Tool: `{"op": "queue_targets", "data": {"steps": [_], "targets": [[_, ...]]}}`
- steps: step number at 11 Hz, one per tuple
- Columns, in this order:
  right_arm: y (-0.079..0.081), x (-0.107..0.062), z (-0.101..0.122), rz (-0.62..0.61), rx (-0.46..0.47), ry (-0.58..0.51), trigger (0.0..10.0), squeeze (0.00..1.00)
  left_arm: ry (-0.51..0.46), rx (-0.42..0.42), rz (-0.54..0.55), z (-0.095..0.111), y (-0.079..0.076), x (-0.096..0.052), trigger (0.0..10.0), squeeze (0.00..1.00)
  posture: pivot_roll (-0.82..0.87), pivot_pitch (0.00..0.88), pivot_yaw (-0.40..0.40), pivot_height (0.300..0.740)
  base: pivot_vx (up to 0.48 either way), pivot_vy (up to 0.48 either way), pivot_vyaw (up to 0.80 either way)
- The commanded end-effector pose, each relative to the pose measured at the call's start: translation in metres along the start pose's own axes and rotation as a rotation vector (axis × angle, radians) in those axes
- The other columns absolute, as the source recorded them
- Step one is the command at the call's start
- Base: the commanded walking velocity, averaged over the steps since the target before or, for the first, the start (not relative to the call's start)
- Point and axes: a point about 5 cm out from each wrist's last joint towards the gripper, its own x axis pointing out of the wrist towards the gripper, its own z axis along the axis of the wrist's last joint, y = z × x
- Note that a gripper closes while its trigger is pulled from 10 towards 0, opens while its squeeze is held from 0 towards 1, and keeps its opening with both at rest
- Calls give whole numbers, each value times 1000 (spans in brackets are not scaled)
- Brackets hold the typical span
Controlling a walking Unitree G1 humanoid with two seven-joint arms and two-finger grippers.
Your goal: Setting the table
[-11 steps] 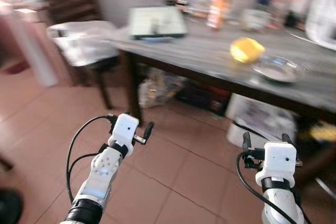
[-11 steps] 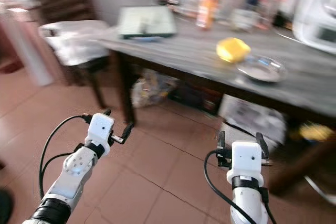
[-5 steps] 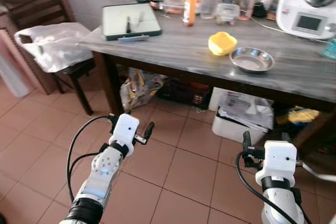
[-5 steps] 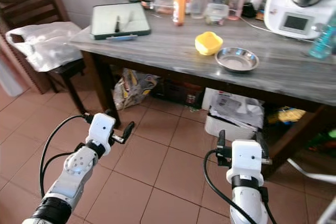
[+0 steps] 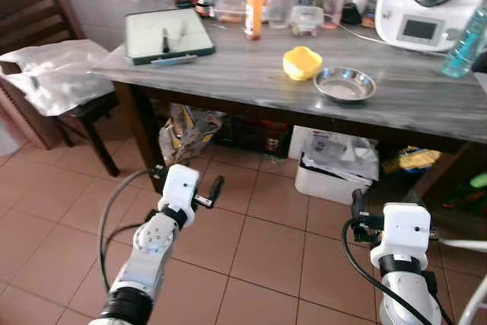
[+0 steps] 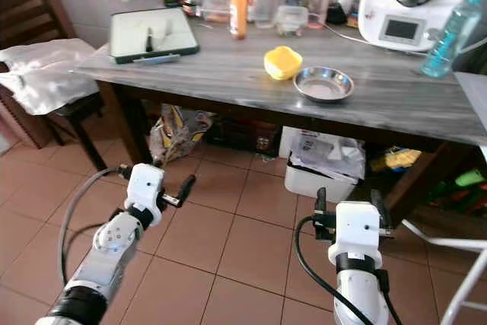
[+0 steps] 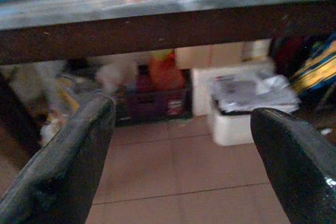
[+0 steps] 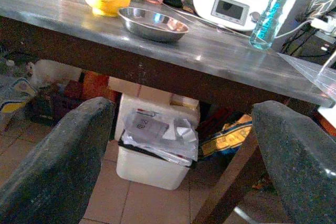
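A: Steel bowl (image 6: 323,84) is being shown on the table (image 6: 228,66), touching the yellow bowl (image 6: 281,62).

B: Left gripper (image 5: 188,180) and right gripper (image 6: 348,208) are being held wide, empty, above floor tiles.

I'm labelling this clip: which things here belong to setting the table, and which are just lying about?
Likely for the job: yellow bowl, steel dish, table, open left gripper, open right gripper.

Lying about: green tray, blue bottle, white plastic bin.
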Motion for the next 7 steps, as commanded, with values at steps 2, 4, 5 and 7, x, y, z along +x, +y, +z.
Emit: {"op": "queue_targets", "data": {"steps": [2,4,5,7], "targets": [[-5,-4,1,11,-7,0,10000,0,-29,-12,26,6,10,-4,10000,0,-28,40,-12,740,0,0,-331],[-5,-14,-6,18,39,37,10000,0,-12,-13,65,-2,20,-12,10000,0,-18,39,-17,740,0,0,0],[-4,-19,-8,10,105,50,10000,0,-12,-15,65,-2,20,-13,10000,0,-12,41,-19,740,0,0,0],[6,-26,-5,49,343,58,10000,0,-5,-6,66,-2,21,-13,10000,0,-12,44,-5,740,0,0,0]]}}
